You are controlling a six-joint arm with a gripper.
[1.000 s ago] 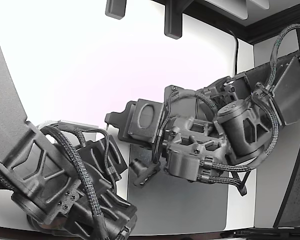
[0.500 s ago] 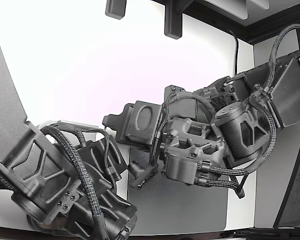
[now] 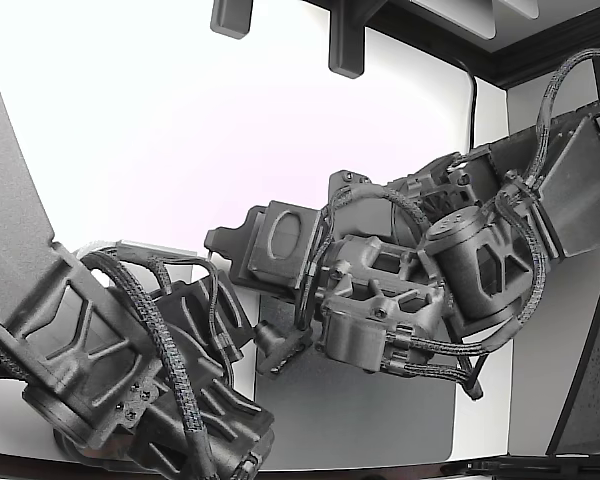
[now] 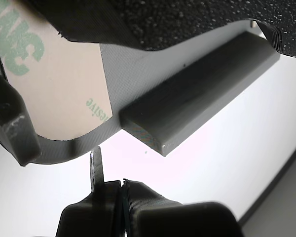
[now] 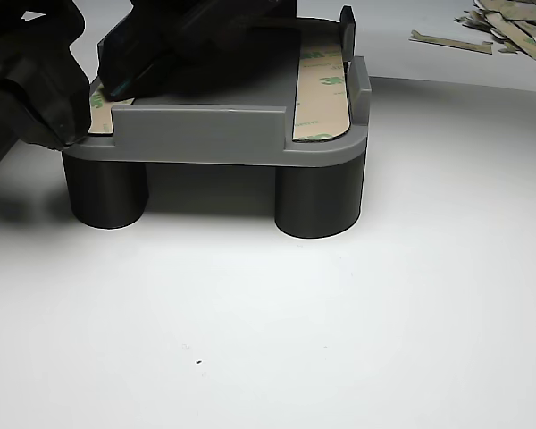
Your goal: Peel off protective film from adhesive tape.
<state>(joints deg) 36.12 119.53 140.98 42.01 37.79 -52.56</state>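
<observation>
A grey part (image 5: 205, 134) stands on two black round legs (image 5: 320, 201). Two tan film strips with green print lie on it: one (image 5: 322, 89) at the other view's right, one (image 5: 98, 109) at its left corner. The left strip also shows in the wrist view (image 4: 64, 84), beside the part's raised ridge (image 4: 197, 94). My gripper (image 4: 121, 183) has its jaws pressed together with nothing seen between them, just off the part's rounded corner, below the strip's end. In the other view the gripper (image 5: 67, 121) is a dark mass at that corner. In the exterior view the gripper (image 3: 278, 345) sits between the two arms.
A second, larger arm (image 3: 110, 350) fills the exterior view's lower left. A grey mat (image 3: 370, 410) lies under my arm. Several peeled film scraps (image 5: 505, 22) lie at the other view's far right. The white table (image 5: 295, 340) spreads in front of the part.
My arm and gripper have shifted slightly toward the exterior view's left and down. The second arm has not moved.
</observation>
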